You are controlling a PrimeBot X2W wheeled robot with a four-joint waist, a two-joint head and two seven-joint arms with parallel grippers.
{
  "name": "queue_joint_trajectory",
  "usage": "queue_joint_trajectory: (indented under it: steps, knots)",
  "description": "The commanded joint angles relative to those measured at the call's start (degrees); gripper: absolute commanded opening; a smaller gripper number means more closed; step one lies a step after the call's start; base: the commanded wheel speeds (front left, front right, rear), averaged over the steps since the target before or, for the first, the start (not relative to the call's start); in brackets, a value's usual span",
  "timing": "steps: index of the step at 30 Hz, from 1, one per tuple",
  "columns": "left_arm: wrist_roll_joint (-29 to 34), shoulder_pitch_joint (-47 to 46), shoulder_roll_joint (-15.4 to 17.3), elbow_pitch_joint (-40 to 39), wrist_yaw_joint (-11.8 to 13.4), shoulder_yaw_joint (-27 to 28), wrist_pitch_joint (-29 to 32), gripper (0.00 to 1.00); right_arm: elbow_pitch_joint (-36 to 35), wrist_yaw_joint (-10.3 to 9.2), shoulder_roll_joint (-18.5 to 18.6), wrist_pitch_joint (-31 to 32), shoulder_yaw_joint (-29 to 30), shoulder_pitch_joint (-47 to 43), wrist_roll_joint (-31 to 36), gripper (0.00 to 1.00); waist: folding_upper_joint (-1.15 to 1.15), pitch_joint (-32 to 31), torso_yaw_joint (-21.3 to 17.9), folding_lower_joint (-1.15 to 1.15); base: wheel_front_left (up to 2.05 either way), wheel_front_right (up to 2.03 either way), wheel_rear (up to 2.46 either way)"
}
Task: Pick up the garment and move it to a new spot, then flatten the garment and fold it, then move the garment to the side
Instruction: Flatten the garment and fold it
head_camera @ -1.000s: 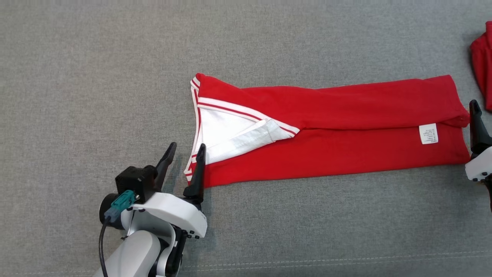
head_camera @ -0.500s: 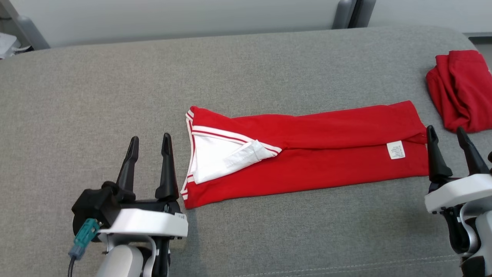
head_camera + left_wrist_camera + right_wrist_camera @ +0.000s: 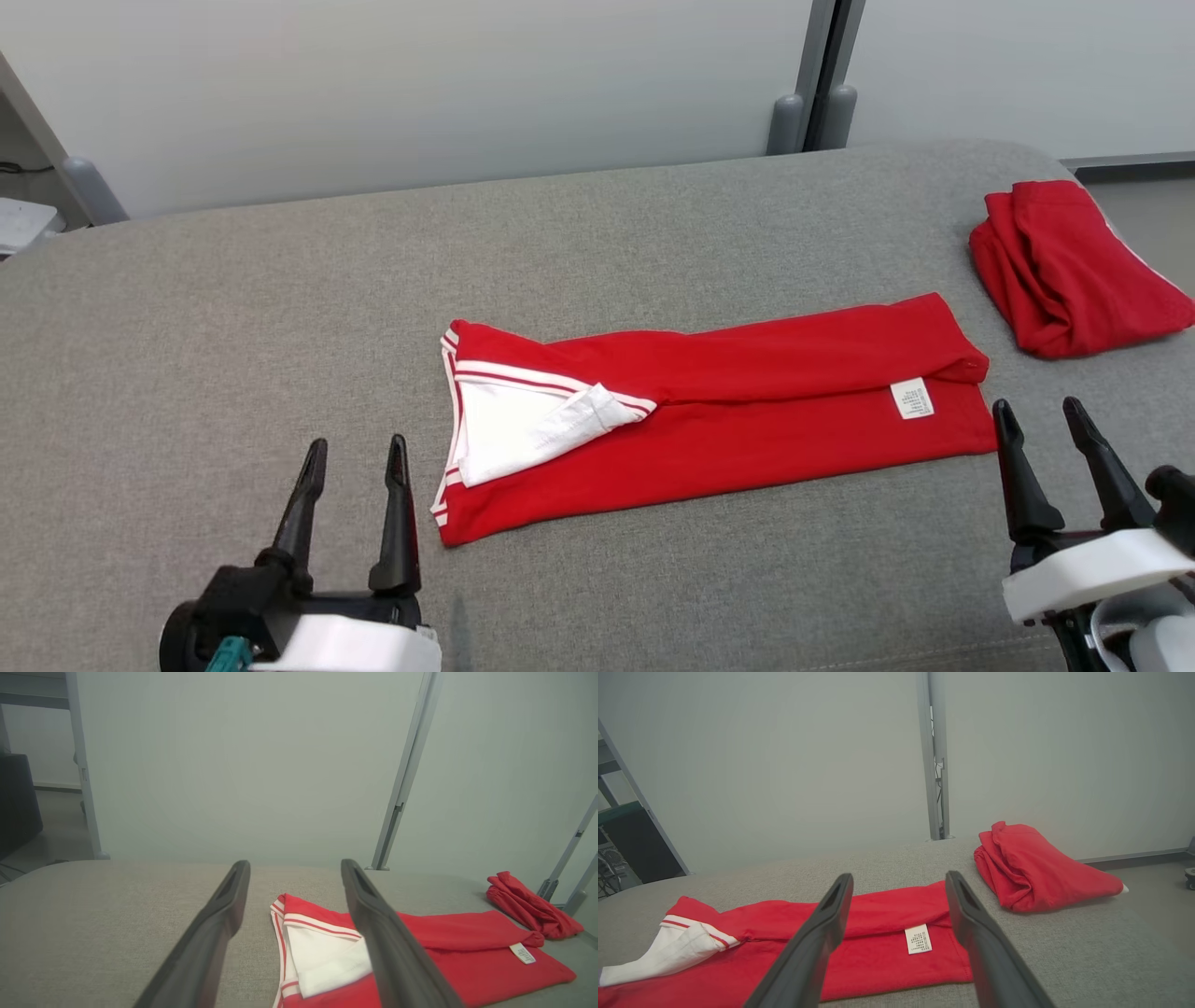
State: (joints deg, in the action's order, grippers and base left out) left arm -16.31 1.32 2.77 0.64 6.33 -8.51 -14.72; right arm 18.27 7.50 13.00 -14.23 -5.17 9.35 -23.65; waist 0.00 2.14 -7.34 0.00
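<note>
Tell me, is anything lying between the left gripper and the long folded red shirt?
Nothing visible does. Bare grey cushion separates the open left gripper from the striped end of the shirt; the other red bundle lies far off to the right.

Dark fingers (image 3: 215, 933) spread apart and empty, folded red garment (image 3: 467, 956) on grey cushion (image 3: 93, 914), red bundle (image 3: 532, 907) at right

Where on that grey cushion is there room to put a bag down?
Widest: the bare grey cushion left of the folded red garment, beyond the left claw. Also the strip behind the garment, and the one in front of it. Crowded at the right end: red bundle and right claw.
</note>
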Motion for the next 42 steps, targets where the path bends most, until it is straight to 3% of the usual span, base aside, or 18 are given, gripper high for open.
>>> queue_joint_trajectory:
  steps: [1,13,29,36,42]
  knots:
    - [1.01,-0.29,0.14,-1.43,-0.66,1.44,-0.28,1.0,-2.16,-0.01,0.63,-0.77,-0.65,-0.5,0.67,1.0,0.0,-0.72,-0.03,0.0,0.0,0.0,0.0]
    - [2.29,3.16,0.11,-1.68,-0.34,1.86,-0.28,1.0,-5.49,-0.01,-1.59,-0.77,1.65,-5.25,2.02,1.0,0.0,-2.37,0.36,0.0,0.0,0.0,0.0]
    - [2.77,3.27,0.11,-0.94,-0.89,1.23,-0.28,1.0,-4.04,-0.01,-2.31,-0.77,2.02,-4.5,2.17,1.0,0.0,-2.77,1.22,0.0,0.0,0.0,0.0]
    - [2.78,2.99,0.11,-1.34,-0.82,0.8,-0.28,1.0,2.13,-0.01,-2.84,-0.77,4.19,-1.35,1.08,1.0,0.0,-1.95,1.72,0.0,0.0,0.0,0.0]
    - [3.41,1.81,0.11,-1.97,-0.94,-0.65,-0.28,1.0,14.37,-0.01,-3.28,-0.77,6.06,6.28,-2.06,1.0,0.0,0.19,2.74,0.0,0.0,0.0,0.0]
